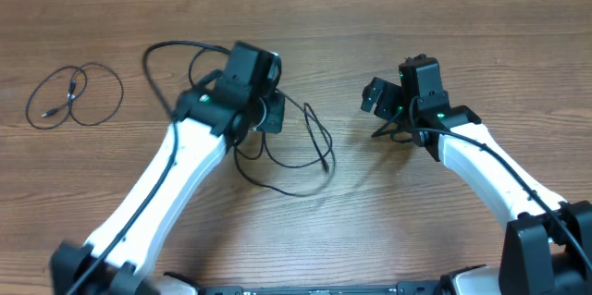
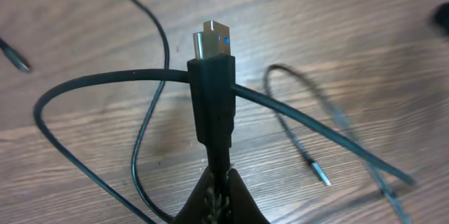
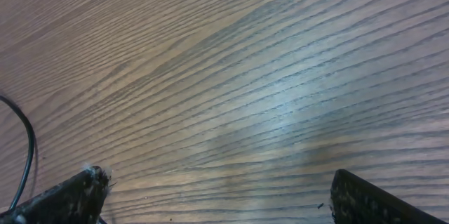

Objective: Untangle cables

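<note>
The left tool (image 2: 219, 182) is gripping the black plug (image 2: 214, 104) of one cable, its fingers closing tight on the plug's lower end. The plug is standing up out of the fingers with its metal tip pointing away from them. A thick black cord (image 2: 105, 80) is passing crosswise just behind the plug, and I cannot tell whether the two are touching. A thinner cord with a small metal end (image 2: 319, 173) is lying on the wood beside it.

From overhead, the tangled cables (image 1: 291, 152) are lying around the middle of the bench (image 1: 370, 239), a little toward its left edge. They are spreading out from under the left tool in several overlapping loops. One loop is reaching toward the far edge. A separate coiled cable (image 1: 74, 96) is lying alone near the left edge, well apart from the tangle.

The right tool (image 3: 217, 206) is hanging with its fingers spread wide and gripping nothing, only bare wood showing between them. It is sitting to the right of the tangle, apart from it. One thin black cord (image 3: 28, 147) is curving along the left side of its wrist view.
</note>
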You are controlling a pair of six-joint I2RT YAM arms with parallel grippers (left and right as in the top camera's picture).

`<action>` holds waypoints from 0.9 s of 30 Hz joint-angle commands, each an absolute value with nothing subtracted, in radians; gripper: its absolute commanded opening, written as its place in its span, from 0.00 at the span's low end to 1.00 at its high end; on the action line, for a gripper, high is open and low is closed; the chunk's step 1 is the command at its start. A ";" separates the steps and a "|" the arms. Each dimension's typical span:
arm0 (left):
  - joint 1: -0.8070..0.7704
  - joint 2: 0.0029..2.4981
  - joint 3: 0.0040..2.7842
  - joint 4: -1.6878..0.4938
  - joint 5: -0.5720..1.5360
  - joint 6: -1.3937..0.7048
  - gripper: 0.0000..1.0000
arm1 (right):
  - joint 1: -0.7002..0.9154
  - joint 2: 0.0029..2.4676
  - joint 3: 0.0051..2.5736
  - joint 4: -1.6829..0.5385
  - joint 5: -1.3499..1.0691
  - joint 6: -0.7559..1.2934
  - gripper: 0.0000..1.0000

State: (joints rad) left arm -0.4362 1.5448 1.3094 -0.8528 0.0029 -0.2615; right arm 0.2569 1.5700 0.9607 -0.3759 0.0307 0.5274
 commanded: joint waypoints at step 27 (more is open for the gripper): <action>-0.384 1.905 1.328 -0.665 -0.096 -0.262 0.04 | 0.260 1.569 0.962 -0.369 0.040 0.530 1.00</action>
State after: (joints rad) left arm -0.4141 1.8793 1.3098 -0.6678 -0.0490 -0.2619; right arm 0.2569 1.5700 0.9607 -0.3752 0.0307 0.5278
